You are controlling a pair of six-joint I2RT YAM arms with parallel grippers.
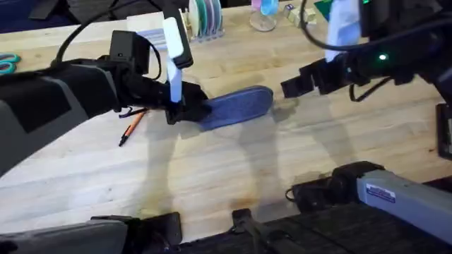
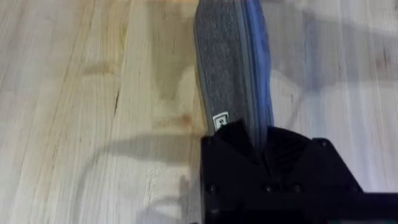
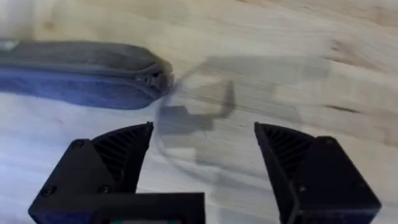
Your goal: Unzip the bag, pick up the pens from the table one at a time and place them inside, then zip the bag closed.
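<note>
From above, the oblong blue-grey denim-like pencil bag (image 1: 236, 106) lies flat near the middle of the large light wooden desk (image 1: 233, 176), one rounded end pointing to the right. The left claw (image 1: 185, 110) is at the bag's left end, and its black fingers are clamped together on that end. Just beside this claw, on its left, a thin orange pen with a black end (image 1: 132, 127) lies slanted on the desk, apart from the bag. The right claw (image 1: 293, 86) hovers near the bag's right end, not touching it. At the far edge of the desk stands a white slatted box (image 1: 201, 20), and at the far left edge a pair of teal-handled scissors (image 1: 7, 63) is visible.

In the left wrist view, the bag (image 2: 230, 62) stretches away from the claw, grey fabric on one side and a blue strip along the other. The left claw (image 2: 258, 146) is pressed shut on the near end of the bag, just beside a small white label (image 2: 219, 121).

In the right wrist view, the right claw (image 3: 204, 146) has its two black fingers wide apart, with bare desk (image 3: 280, 37) between them. The bag (image 3: 74, 74) lies near, and its zip puller (image 3: 154, 79) sits at the rounded end closest to this claw. The zip looks closed along the part that I can see.
</note>
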